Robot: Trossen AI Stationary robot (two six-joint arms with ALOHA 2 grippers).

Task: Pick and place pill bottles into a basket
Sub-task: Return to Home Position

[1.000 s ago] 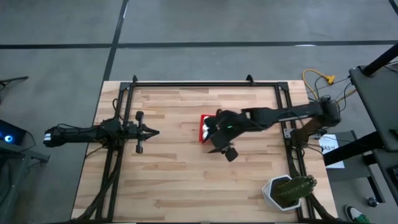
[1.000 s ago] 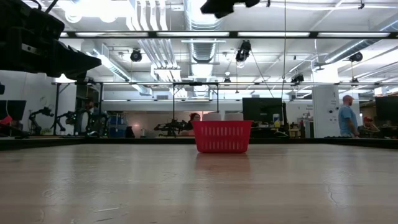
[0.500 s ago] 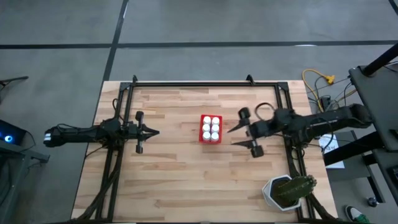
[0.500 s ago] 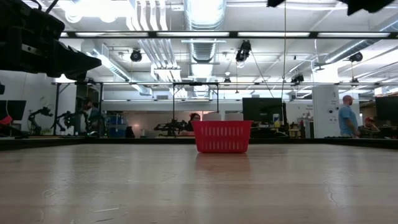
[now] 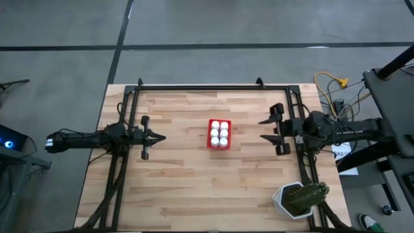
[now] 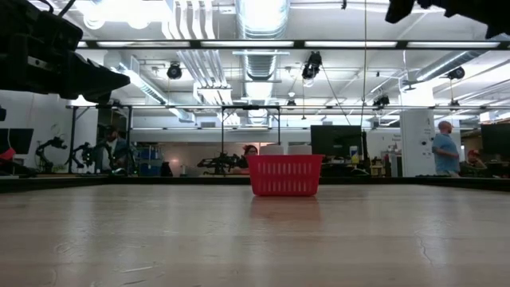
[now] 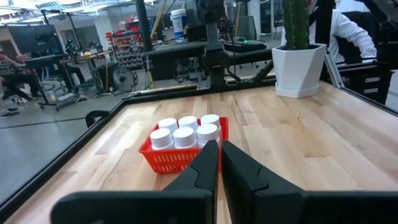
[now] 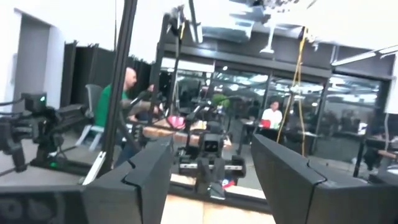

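Observation:
The red basket [image 5: 219, 134] stands at the table's middle, and several white pill bottles [image 5: 219, 134] stand upright inside it, caps up. It also shows in the low view [image 6: 285, 174] and the left wrist view [image 7: 184, 151]. My left gripper [image 5: 162, 137] is shut and empty at the table's left side, pointing at the basket. My right gripper [image 5: 263, 129] is open and empty at the table's right side, raised off the table.
A white pot with a green plant [image 5: 299, 199] stands at the near right corner. A black frame [image 5: 213, 87] runs along the table's far and side edges. People show in the room beyond the table.
My right gripper has drawn back from over the basket toward the table's right edge, open and empty throughout. The basket, hidden under it a second ago, now shows uncovered with the bottles in it. The basket has not moved.

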